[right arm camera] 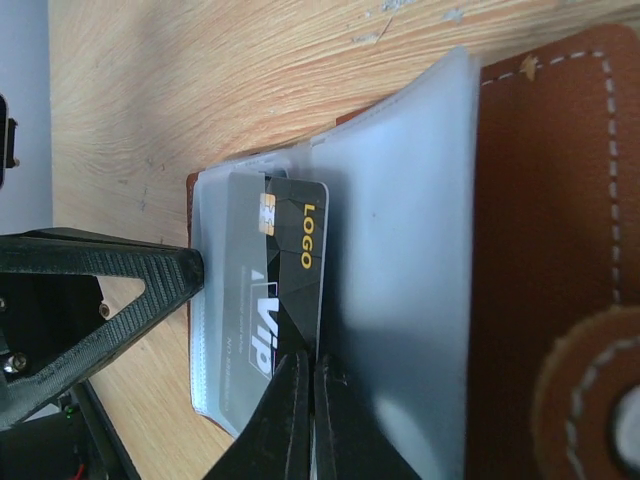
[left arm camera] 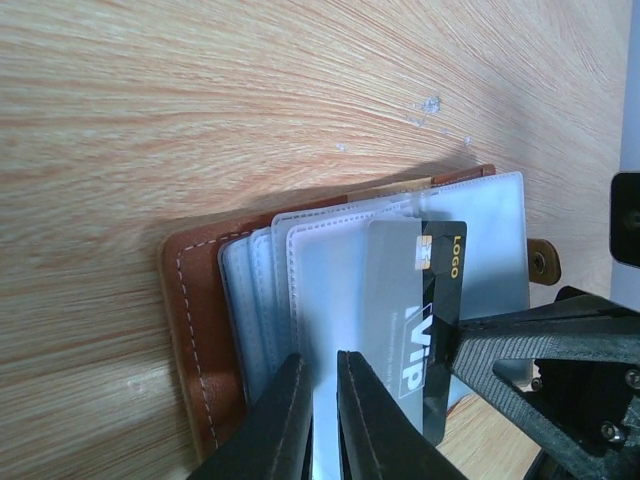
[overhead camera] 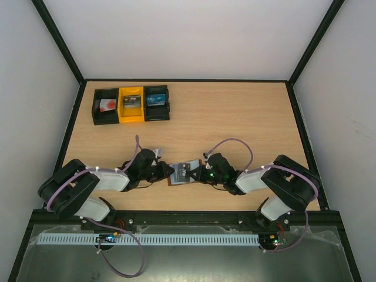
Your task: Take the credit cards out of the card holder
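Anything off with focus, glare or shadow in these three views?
Top external: even, soft light, no glare, but the card holder is tiny and partly covered. Left wrist: the left gripper is blurred up close, while the print on the black card reads sharply. Right wrist: the brown tab is out of focus, and a frosted sleeve hazes part of the card.

The light wooden tabletop (overhead camera: 235,117) is lit brightly and evenly from above, and only faint shadows are laid beneath the arms. In the left wrist view the left gripper's black fingers (left arm camera: 285,430) are rendered soft at the bottom edge, while the print on the black plastic card (left arm camera: 440,300) is kept sharp. A broad soft shadow is cast across the frosted plastic sleeve (right arm camera: 400,200), and the round brown leather tab (right arm camera: 590,400) is blurred.
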Controlling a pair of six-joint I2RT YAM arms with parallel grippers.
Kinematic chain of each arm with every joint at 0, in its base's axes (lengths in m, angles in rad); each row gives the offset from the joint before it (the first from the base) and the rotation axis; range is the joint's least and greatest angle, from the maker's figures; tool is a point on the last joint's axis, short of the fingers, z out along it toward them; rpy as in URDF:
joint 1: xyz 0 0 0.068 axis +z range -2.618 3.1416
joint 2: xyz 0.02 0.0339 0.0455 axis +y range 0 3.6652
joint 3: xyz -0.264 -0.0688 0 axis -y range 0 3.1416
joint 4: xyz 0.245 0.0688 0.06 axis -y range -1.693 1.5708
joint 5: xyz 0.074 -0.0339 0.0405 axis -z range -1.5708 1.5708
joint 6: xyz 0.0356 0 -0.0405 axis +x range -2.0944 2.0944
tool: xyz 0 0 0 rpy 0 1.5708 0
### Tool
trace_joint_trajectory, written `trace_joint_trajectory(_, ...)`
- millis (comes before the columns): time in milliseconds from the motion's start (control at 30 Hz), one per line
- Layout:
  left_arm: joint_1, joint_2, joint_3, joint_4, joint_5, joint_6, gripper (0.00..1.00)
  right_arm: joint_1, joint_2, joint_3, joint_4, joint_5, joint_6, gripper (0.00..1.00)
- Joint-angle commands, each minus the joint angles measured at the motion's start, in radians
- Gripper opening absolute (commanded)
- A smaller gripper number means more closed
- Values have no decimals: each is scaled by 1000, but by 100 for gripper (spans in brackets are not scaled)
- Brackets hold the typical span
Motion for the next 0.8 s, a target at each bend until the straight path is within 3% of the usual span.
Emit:
trace_joint_trajectory(0, -4, 4, -20, -106, -29, 19, 10, -11, -26, -12, -21, 18, -18, 5)
trace_joint_trajectory(200, -4, 3, -14, -107, -23, 17, 9, -11, 8, -9, 26, 8, 27, 17)
trace_joint_trajectory(333, -4, -14, 23, -155, -22, 24, 9, -13, 21, -10, 23, 16, 27, 17)
trace_joint_trajectory(633, -5, -104, 117, -227, -25, 16, 23, -26, 14, -26, 33, 25, 32, 17)
trace_joint_trajectory(767, -7, -54, 114, -155, 21, 14, 23, -28, 33, -30, 59, 15, 40, 17)
